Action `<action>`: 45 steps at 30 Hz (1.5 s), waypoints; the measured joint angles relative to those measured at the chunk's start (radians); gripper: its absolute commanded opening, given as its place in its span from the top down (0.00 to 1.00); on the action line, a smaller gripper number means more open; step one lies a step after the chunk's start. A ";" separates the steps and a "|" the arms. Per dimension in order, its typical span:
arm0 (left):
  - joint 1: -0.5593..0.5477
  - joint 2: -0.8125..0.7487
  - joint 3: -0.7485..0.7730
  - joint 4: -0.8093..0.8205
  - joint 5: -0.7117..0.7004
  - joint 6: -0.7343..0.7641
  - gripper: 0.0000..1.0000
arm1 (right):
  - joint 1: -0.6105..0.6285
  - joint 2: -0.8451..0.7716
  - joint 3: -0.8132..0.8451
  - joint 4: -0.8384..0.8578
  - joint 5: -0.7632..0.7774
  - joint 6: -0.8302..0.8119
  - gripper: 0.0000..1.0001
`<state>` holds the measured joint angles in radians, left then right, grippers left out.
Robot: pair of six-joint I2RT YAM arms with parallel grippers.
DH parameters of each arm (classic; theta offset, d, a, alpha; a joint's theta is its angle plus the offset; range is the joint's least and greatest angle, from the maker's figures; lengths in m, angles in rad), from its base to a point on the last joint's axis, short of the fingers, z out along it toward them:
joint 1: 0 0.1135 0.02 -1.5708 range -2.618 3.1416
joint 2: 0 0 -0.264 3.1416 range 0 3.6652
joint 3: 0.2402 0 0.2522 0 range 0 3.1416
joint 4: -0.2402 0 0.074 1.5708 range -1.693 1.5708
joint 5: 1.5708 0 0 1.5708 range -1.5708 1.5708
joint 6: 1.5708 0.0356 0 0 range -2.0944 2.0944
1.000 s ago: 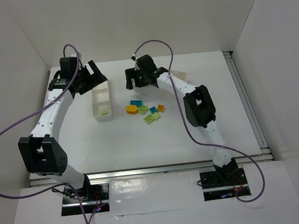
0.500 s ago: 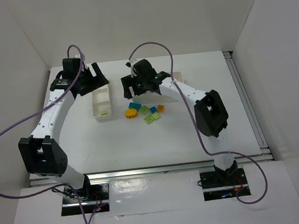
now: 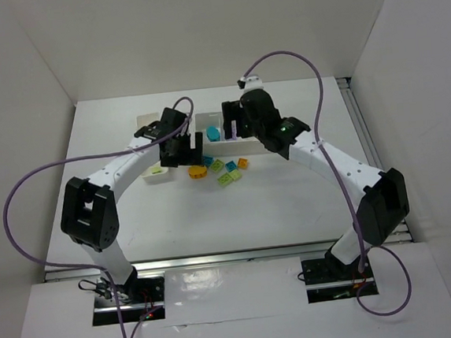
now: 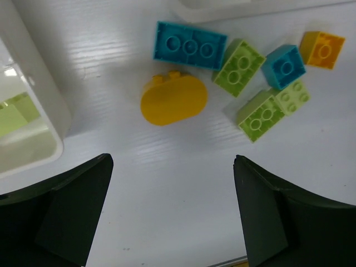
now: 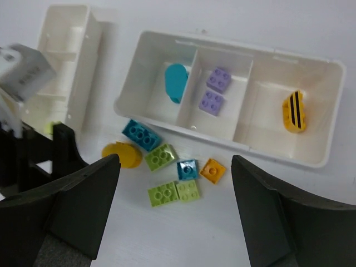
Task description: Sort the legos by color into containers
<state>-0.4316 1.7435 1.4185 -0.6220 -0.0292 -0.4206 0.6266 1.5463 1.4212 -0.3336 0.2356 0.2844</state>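
white table (image 3: 291,195) holds loose legos (image 4: 245,69) just beside the three-compartment tray (image 5: 278,153); left gripper (image 4: 172,161) hangs spread wide over the yellow rounded piece (image 4: 173,100), right gripper (image 5: 175,161), also spread, above the partly filled tray.

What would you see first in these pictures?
The heap of loose bricks on the white table jumps out first, especially the rounded yellow piece at its left edge, with the left arm's fingers spread wide close by. Beyond the heap, the three-part tray holds a teal piece, two purple bricks and a striped orange piece, one colour per compartment.
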 measured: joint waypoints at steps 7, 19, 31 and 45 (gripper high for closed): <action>0.156 -0.126 -0.121 -0.003 0.026 -0.011 0.03 | 0.082 0.054 -0.075 -0.043 0.019 0.013 0.12; 0.394 -0.317 -0.129 -0.020 0.069 -0.057 0.03 | 0.227 0.531 0.203 -0.059 -0.012 -0.145 0.05; 0.408 -0.317 -0.156 -0.039 0.114 -0.057 0.03 | 0.227 0.679 0.344 -0.050 -0.066 -0.172 0.06; 0.410 -0.316 -0.166 -0.037 0.134 -0.055 0.03 | 0.308 0.585 0.111 -0.017 -0.146 -0.152 0.10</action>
<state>-0.0219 1.4277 1.2526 -0.6590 0.1043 -0.4759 0.9344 2.1315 1.5322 -0.3508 0.0898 0.1326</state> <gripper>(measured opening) 0.971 0.902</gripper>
